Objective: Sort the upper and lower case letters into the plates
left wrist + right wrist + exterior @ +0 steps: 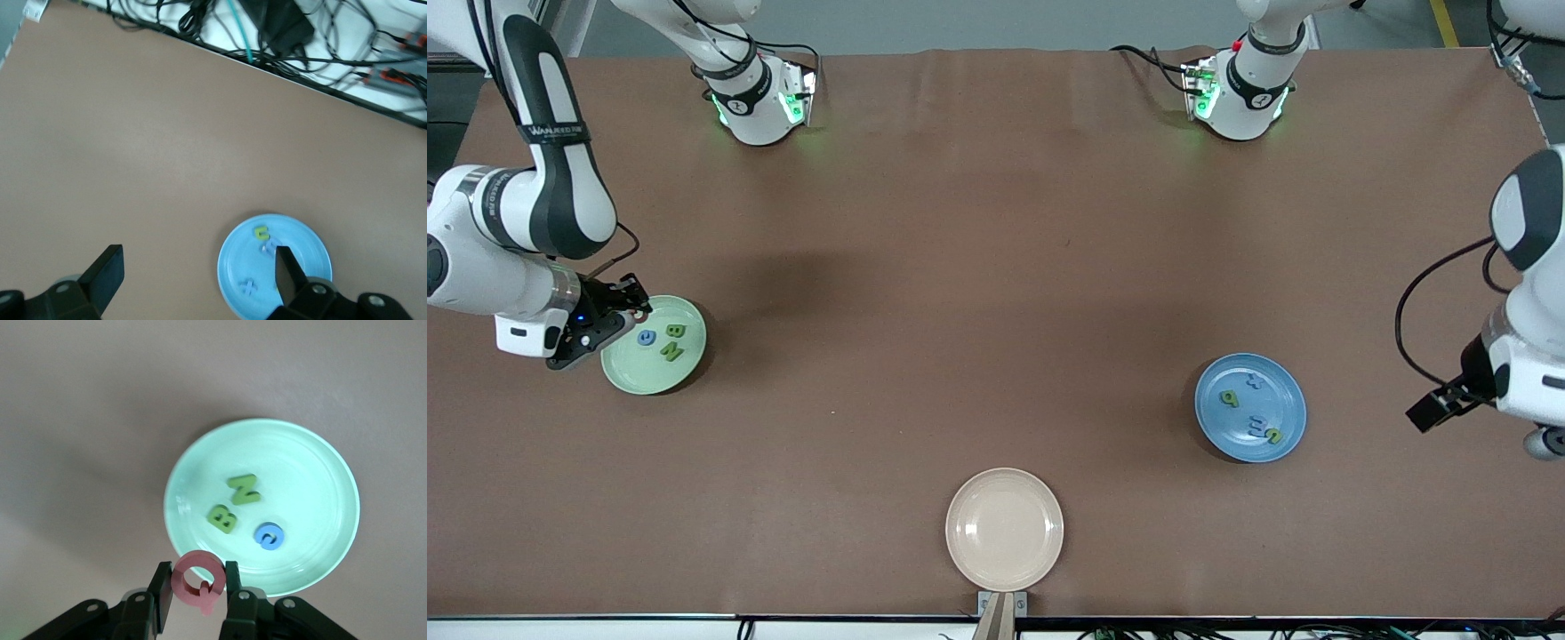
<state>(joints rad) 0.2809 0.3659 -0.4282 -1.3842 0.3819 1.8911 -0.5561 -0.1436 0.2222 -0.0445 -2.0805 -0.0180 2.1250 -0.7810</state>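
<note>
Nearly complete: right gripper (197, 590) clamps a pink Q (195, 581) over the mint plate's (627, 373) rim, B and N just ahead; left gripper (197, 277) travels spread beside the blue plate (1232, 440); cream plate (1005, 529) bare.

Your left end effector (1430, 411) cut off at the front view's edge, blue plate (275, 267) partly covered by a finger, its letters (1252, 407) small but partly readable
</note>
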